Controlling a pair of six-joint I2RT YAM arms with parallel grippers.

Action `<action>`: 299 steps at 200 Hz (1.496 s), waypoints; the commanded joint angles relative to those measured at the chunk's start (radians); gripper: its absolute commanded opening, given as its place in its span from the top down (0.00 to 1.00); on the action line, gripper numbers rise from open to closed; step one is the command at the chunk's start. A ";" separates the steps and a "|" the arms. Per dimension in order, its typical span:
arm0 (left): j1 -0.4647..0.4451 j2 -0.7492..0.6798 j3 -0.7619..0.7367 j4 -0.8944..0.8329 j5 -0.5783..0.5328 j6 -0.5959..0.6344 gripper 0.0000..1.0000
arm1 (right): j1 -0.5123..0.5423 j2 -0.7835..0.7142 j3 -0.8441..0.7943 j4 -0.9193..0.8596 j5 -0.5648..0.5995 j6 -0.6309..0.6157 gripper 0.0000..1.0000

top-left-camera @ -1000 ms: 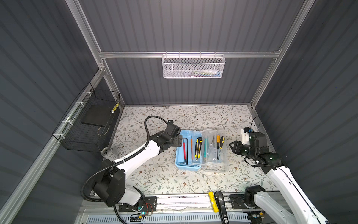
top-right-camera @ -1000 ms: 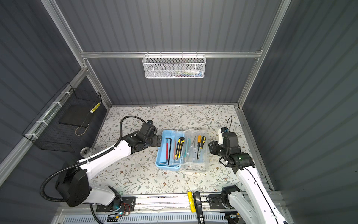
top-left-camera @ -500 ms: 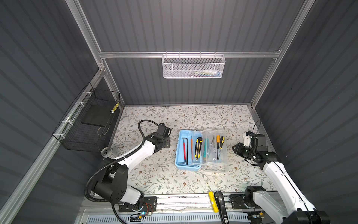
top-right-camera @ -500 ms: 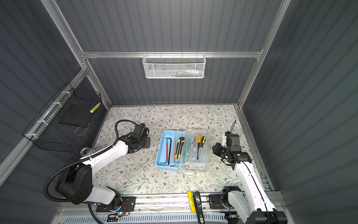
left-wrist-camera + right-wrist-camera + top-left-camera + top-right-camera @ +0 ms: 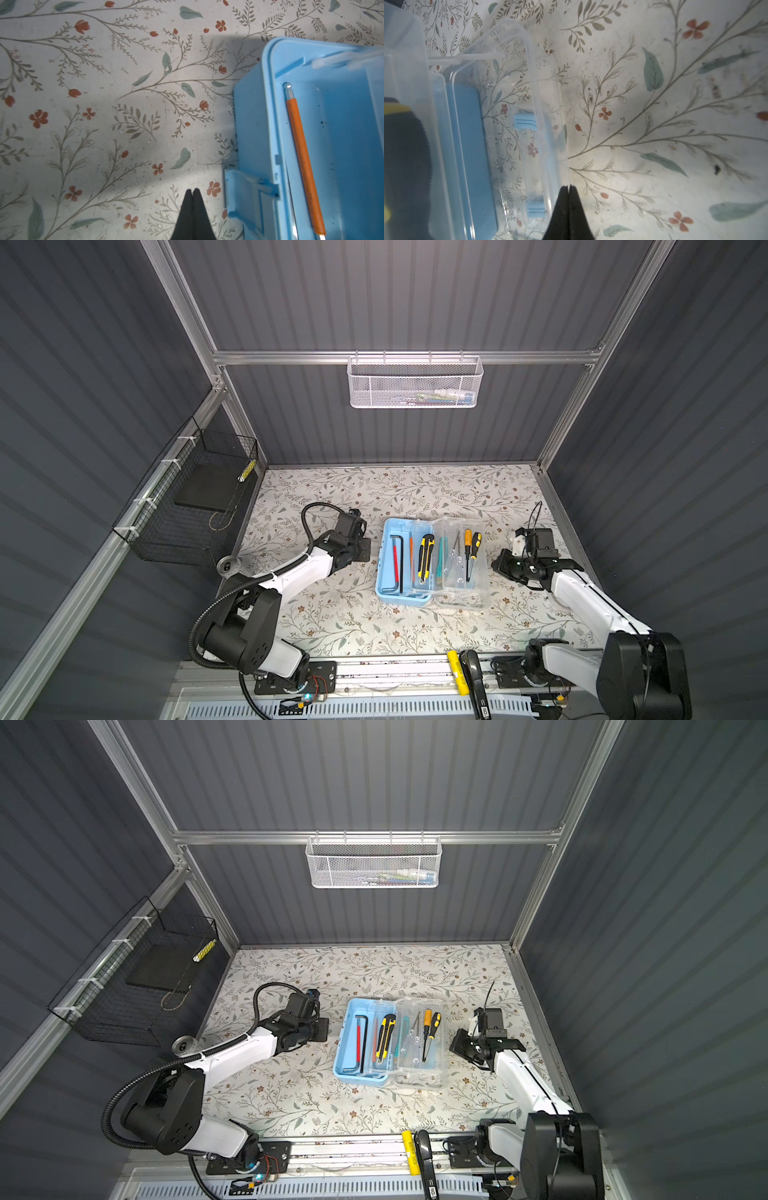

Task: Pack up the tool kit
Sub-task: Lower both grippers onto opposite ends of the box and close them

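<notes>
Tool kit (image 5: 386, 572) — glossy blue plastic base, clear plastic lid (image 5: 463, 564), matt floral tabletop (image 5: 353, 626)

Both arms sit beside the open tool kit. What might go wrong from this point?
The screwdrivers rest over the open clear lid; folding it shut on the tool kit would likely spill them.
The right gripper is shut and empty at the lid's rim; a nudge may slide the kit, which the shut left gripper is not bracing.
</notes>
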 commanded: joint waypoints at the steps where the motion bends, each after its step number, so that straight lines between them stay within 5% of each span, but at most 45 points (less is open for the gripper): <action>1: -0.002 0.023 -0.011 0.058 0.080 0.006 1.00 | -0.004 0.039 -0.011 0.066 -0.060 0.001 0.95; 160: -0.004 0.027 -0.087 0.220 0.265 -0.026 1.00 | -0.004 0.111 -0.020 0.147 -0.292 -0.009 0.98; 299: -0.010 0.041 -0.122 0.277 0.280 -0.042 1.00 | -0.019 0.047 -0.057 0.209 -0.491 0.051 0.98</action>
